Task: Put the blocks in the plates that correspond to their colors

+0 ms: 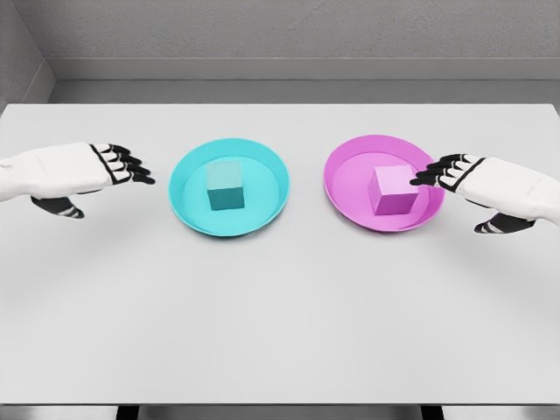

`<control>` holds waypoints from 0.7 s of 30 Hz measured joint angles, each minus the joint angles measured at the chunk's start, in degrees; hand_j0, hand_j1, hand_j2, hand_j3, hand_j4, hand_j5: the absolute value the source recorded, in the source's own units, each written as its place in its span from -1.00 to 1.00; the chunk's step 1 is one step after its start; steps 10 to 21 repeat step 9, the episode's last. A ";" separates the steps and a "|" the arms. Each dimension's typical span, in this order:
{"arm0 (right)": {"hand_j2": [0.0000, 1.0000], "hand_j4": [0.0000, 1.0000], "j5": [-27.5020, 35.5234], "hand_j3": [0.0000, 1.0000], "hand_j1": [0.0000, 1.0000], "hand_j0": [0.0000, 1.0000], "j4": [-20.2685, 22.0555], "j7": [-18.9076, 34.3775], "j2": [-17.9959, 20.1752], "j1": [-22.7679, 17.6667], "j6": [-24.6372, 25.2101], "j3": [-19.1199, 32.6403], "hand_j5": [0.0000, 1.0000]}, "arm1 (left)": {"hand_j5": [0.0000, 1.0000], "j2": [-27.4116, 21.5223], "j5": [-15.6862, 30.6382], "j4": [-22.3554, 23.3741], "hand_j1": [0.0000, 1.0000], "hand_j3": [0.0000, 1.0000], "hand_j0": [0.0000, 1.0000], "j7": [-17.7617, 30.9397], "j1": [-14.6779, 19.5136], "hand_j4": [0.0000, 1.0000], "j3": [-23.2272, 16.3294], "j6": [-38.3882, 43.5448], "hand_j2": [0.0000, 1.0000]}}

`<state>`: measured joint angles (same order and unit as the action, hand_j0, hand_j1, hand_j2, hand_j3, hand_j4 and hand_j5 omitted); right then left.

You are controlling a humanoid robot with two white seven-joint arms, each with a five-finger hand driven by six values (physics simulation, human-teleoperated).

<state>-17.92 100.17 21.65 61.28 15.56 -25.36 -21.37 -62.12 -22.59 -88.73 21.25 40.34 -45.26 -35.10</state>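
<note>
Two plates sit side by side on the white table (280,332), a little back of its middle, with a bare strip of tabletop between their rims. On the left, the cyan plate (188,206) holds the cyan block (226,185), which stands upright near the plate's centre with rim showing all around it. On the right, the magenta plate (350,197) holds the pink block (393,190), set slightly toward the plate's right side, closer to that rim than to the left one.

The left hand (83,171) reaches in from the left edge and hovers over the table just beside the cyan plate — its dark fingertips (140,171) stretched out and spread, holding nothing, stopping short of the rim. The right hand (490,188) comes in from the right edge; its fingers are likewise extended and empty, with the fingertips (429,175) over the magenta plate's right rim, just beside the pink block's upper right corner. Whether they touch the block cannot be told.

Wide open surface lies in front of both plates, down to the table's near edge, and a narrower band runs behind them to the far edge — beyond that, a grey floor strip (280,91) and wall (280,31).
</note>
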 measured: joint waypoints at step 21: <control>1.00 1.00 0.14 1.00 1.00 1.00 0.01 0.00 -0.01 -0.35 0.16 -0.02 1.00 | 1.00 -0.16 -0.02 -0.12 1.00 1.00 1.00 0.19 -0.09 1.00 0.12 0.00 1.00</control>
